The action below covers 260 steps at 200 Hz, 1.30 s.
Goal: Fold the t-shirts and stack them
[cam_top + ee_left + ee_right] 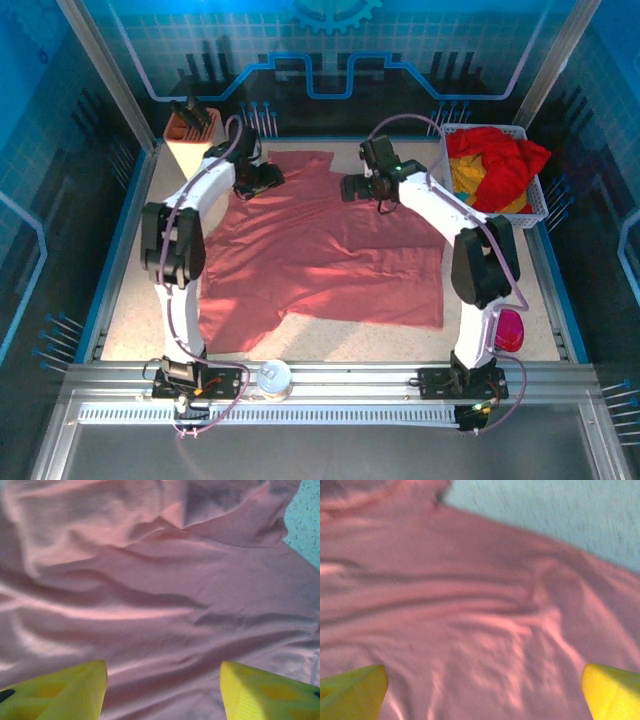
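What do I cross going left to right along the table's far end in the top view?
Tan tool holder, left gripper, right gripper, white basket holding a red t-shirt.

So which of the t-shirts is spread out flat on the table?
The large salmon-pink t-shirt; the red t-shirt and yellow t-shirt are bunched up in the white basket at the far right.

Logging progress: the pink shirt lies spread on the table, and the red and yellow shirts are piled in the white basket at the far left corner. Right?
Not quite: the white basket holding the red shirt and yellow shirt stands at the far right corner, as the top external view shows. The pink shirt does lie spread on the table.
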### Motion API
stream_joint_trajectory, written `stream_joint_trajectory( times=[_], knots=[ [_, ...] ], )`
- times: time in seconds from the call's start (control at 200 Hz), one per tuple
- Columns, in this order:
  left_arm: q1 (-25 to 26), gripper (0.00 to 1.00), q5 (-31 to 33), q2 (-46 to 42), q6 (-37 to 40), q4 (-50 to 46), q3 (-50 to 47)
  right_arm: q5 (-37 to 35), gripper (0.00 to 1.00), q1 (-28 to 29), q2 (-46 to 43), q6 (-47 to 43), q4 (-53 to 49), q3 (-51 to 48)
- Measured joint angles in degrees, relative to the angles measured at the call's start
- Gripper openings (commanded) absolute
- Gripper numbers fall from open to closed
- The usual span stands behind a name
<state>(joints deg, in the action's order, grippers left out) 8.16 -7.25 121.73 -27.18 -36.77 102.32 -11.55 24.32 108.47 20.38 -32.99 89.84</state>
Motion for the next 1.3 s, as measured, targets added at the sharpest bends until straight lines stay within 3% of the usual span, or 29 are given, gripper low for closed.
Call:
stream_joint_trajectory(
  times=[0.34,0.615,0.941,1.301],
  knots=[
    [0.2,0.61,-1.1,17.5,-1.6,0.7,15.1,2.1,1.0,0.0,-17.2,8.6,-4.7,-29.8],
    [-0.5,0.61,-1.0,27.3,-4.6,0.6,30.6,2.6,1.0,0.0,-21.5,12.1,-6.0,-41.5],
    [-3.1,0.62,-2.5,28.9,-7.5,1.6,32.9,2.8,1.0,-3.0,-18.0,12.9,-4.7,-41.2],
    [-4.4,0.64,-7.1,16.8,-5.9,-1.1,23.4,1.7,1.0,-8.4,-11.2,9.3,-4.1,-31.6]
  ],
)
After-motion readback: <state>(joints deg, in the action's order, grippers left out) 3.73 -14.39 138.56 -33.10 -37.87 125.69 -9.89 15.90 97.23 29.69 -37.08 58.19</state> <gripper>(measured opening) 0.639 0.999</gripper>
